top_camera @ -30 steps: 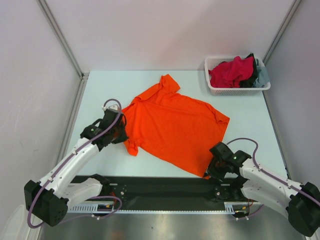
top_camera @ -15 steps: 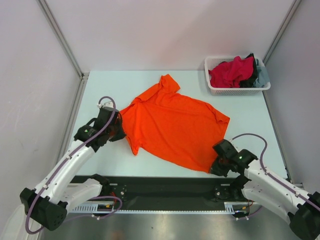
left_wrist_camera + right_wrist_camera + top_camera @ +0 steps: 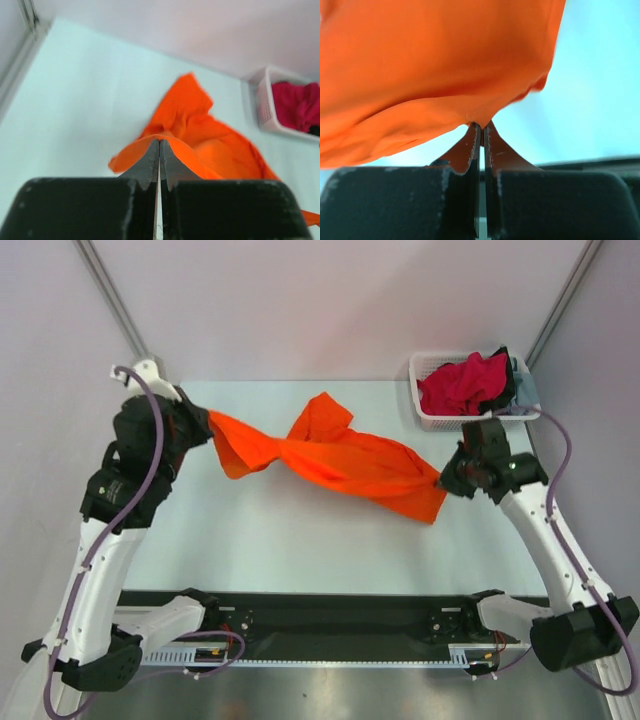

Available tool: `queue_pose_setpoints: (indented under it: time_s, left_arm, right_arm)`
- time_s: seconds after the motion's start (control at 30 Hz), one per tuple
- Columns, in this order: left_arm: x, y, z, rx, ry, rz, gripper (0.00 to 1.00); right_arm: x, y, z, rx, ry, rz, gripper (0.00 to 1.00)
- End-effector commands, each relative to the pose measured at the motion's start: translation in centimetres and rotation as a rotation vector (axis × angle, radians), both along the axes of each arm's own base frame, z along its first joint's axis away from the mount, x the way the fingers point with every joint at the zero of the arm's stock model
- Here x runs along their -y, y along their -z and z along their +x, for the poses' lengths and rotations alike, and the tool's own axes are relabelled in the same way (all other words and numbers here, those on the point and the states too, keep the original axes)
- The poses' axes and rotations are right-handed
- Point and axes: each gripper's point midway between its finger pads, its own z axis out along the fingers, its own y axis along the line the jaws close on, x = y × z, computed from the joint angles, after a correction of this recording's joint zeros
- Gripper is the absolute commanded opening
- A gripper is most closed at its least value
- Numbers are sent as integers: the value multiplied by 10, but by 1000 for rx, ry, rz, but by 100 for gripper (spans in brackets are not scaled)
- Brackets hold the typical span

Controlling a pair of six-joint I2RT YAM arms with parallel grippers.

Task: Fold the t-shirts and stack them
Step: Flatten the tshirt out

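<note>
The orange t-shirt (image 3: 335,460) hangs stretched and twisted in the air above the table between both grippers. My left gripper (image 3: 207,425) is raised at the far left and shut on its left edge; the left wrist view shows the cloth (image 3: 200,140) draped over the closed tips (image 3: 159,142). My right gripper (image 3: 442,480) is raised at the right, shut on the shirt's other end; the right wrist view shows the cloth (image 3: 430,65) pinched at the tips (image 3: 481,125). Crimson-pink (image 3: 462,382), black (image 3: 505,380) and grey-blue (image 3: 524,392) t-shirts lie heaped in the basket.
The white mesh basket (image 3: 472,420) stands at the table's back right corner, just behind my right gripper; it also shows in the left wrist view (image 3: 265,105). The pale table (image 3: 300,540) is bounded by metal posts and walls left and right.
Both arms have lifted and swung outward and back, raising the orange t-shirt from lying flat on the table to hanging stretched and twisted between them.
</note>
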Motion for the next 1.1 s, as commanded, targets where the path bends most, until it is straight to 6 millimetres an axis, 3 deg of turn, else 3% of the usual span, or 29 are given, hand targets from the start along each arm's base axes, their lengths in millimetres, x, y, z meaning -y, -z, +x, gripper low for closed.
queue_pose_setpoints:
  time_s: [0.0, 0.03, 0.07, 0.17, 0.2, 0.27, 0.3, 0.37, 0.43, 0.5, 0.57, 0.6, 0.63, 0.7, 0.73, 0.83, 0.87, 0.97, 1.0, 1.07]
  left_arm:
    - [-23, -104, 2, 305, -53, 62, 0]
    - [-24, -129, 1, 388, -54, 54, 0]
    - [-27, -146, -5, 441, -56, 75, 0]
    - [-39, -206, -35, 644, -61, 86, 0]
    - [-43, -229, -53, 730, -61, 74, 0]
    - [-48, -250, -74, 815, -48, 95, 0]
    - [-50, -263, -88, 862, -39, 92, 0]
    - [-49, -284, -118, 955, 14, 92, 0]
    - [-52, -306, -157, 1036, 64, 78, 0]
    - [-57, -321, -193, 1095, 97, 61, 0]
    - [-66, -332, -242, 1179, 131, 39, 0]
    - [-68, -334, -248, 1189, 129, 37, 0]
    - [-72, -336, -261, 1210, 129, 21, 0]
    - [-81, -340, -283, 1251, 123, 4, 0]
    - [-83, -341, -286, 1253, 117, -7, 0]
    - [-74, -338, -262, 1201, 125, 4, 0]
    - [-63, -331, -235, 1147, 142, 18, 0]
    - [-43, -315, -191, 1090, 169, 33, 0]
    - [-30, -296, -151, 1040, 172, 47, 0]
    - [-17, -272, -109, 974, 171, 80, 0]
  right_arm:
    - [4, -55, 25, 103, -90, -43, 0]
    - [3, -66, 29, 120, -112, -54, 0]
    - [1, -90, 39, 170, -122, -50, 0]
    - [-2, -122, 39, 227, -185, -58, 0]
    - [-3, -145, 37, 279, -202, -55, 0]
    - [-5, -167, 31, 335, -244, -52, 0]
    - [-5, -189, 22, 401, -261, -47, 0]
    - [-10, -210, 6, 472, -322, -21, 0]
    - [-19, -238, -23, 572, -389, 37, 0]
    - [-24, -252, -45, 622, -428, 84, 0]
    - [-30, -274, -91, 718, -505, 154, 0]
    - [-32, -274, -93, 715, -513, 165, 0]
    - [-29, -283, -111, 761, -522, 172, 0]
    - [-28, -291, -126, 784, -526, 192, 0]
    - [-29, -295, -131, 798, -528, 203, 0]
    - [-29, -299, -128, 802, -492, 242, 0]
    - [-31, -293, -118, 783, -479, 243, 0]
    - [-30, -267, -87, 712, -415, 234, 0]
    - [-31, -242, -65, 650, -384, 219, 0]
    - [-31, -215, -39, 592, -346, 192, 0]
